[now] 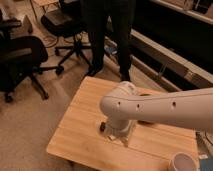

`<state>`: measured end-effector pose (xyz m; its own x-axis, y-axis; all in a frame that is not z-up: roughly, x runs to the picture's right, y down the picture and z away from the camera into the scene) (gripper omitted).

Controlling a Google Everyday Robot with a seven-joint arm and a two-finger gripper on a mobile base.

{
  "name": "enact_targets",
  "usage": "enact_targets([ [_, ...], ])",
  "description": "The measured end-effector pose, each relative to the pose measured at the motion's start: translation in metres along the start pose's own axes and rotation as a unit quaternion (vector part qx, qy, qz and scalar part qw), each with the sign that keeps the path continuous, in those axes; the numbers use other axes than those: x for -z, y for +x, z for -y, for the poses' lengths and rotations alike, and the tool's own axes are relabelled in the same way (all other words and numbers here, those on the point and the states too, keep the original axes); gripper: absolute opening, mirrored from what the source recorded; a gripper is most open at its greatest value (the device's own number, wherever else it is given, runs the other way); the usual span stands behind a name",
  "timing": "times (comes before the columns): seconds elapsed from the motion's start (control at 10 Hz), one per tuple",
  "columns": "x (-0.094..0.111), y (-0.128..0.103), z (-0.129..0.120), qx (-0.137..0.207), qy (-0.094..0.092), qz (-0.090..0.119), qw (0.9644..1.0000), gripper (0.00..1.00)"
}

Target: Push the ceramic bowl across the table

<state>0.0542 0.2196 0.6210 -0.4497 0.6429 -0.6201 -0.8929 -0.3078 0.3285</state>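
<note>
Gripper (119,134) is well above the middle of the desk (80,125); honestly can't tell if it's spread or shut.

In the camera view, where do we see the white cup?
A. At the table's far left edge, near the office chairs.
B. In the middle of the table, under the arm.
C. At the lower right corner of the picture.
C: the white cup shows at the lower right, by the near right end of the table, while the gripper is well above the table's middle.
</note>
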Motion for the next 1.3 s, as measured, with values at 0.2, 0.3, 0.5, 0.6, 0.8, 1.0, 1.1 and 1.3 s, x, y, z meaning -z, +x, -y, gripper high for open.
enact_targets([
  [0.2, -0.001, 0.0, 0.0, 0.0, 0.0, -0.001, 1.0, 0.65],
  [0.3, -0.004, -0.002, -0.002, -0.005, -0.004, -0.01, 0.9999, 0.65],
  [0.5, -0.008, -0.017, 0.019, -0.044, -0.017, -0.022, 0.9986, 0.65],
  [0.6, -0.009, -0.029, 0.045, -0.082, -0.025, -0.026, 0.996, 0.65],
  [0.8, -0.009, -0.04, 0.079, -0.127, -0.033, -0.03, 0.9908, 0.65],
  [1.0, -0.012, -0.046, 0.113, -0.169, -0.035, -0.037, 0.9843, 0.65],
  [1.1, -0.016, -0.049, 0.127, -0.184, -0.032, -0.042, 0.9815, 0.65],
  [1.3, -0.026, -0.059, 0.154, -0.214, -0.025, -0.056, 0.9749, 0.65],
])
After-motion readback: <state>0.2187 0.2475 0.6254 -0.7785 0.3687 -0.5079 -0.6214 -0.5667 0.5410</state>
